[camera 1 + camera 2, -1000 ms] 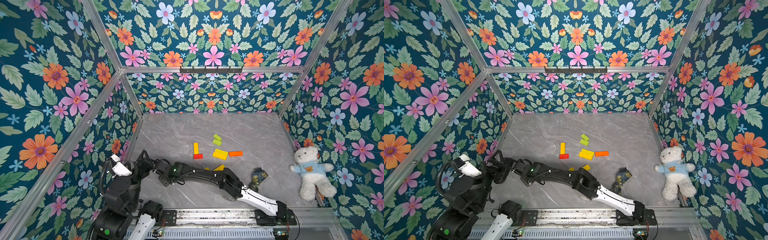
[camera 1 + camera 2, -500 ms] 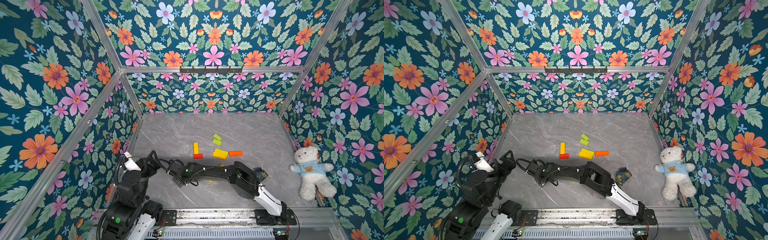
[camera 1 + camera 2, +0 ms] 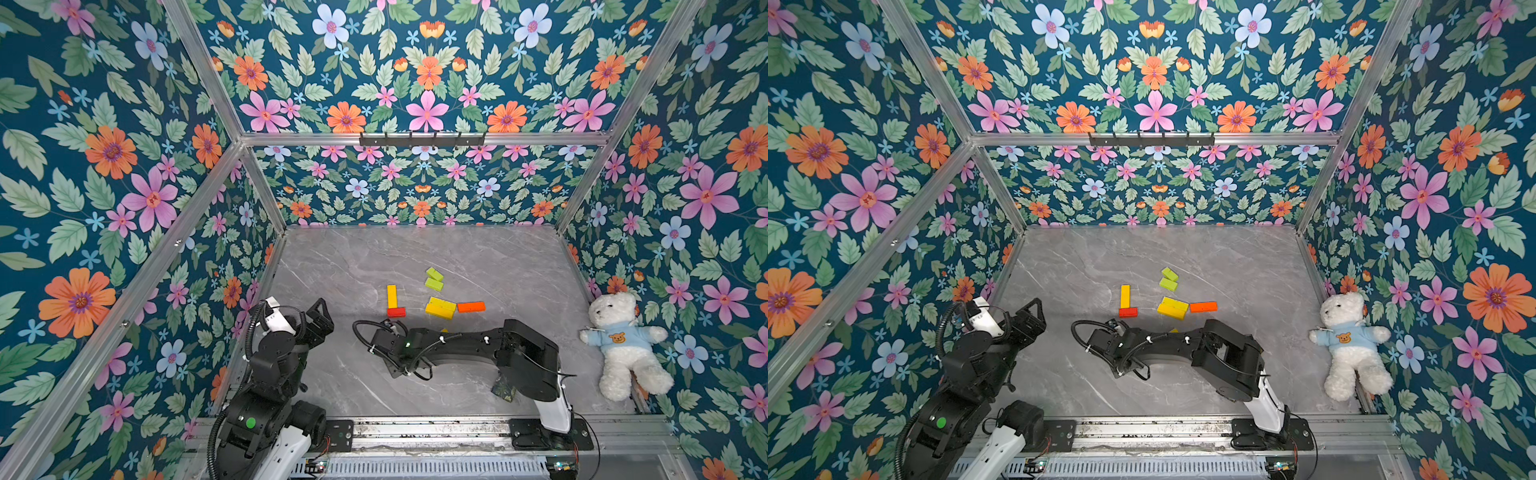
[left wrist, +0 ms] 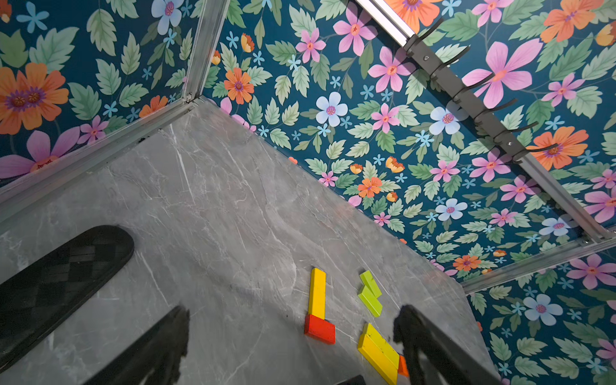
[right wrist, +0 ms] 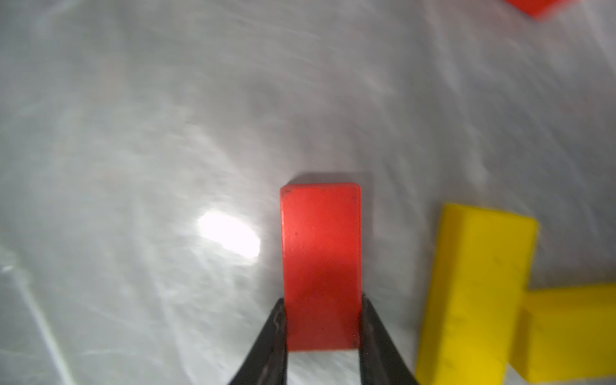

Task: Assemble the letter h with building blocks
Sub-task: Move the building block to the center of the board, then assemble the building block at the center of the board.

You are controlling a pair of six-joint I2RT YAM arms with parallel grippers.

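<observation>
Swung back from the left edge since a second ago, the right gripper [image 5: 321,310] now sits near the front middle of the surface [image 3: 340,266], clamped on a red block [image 5: 320,250]. Just beyond it lies the unfinished letter h [image 3: 392,302]: a yellow upright [image 3: 392,292] touching a red crossbar [image 3: 396,312]. Loose building blocks [image 3: 439,308] lie just to the right. The left gripper [image 3: 320,318] hangs spread wide by the left edge.

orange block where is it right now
In both top views the orange block lies flat mid-table, right beside the yellow blocks, on their side toward the teddy bear.
</observation>
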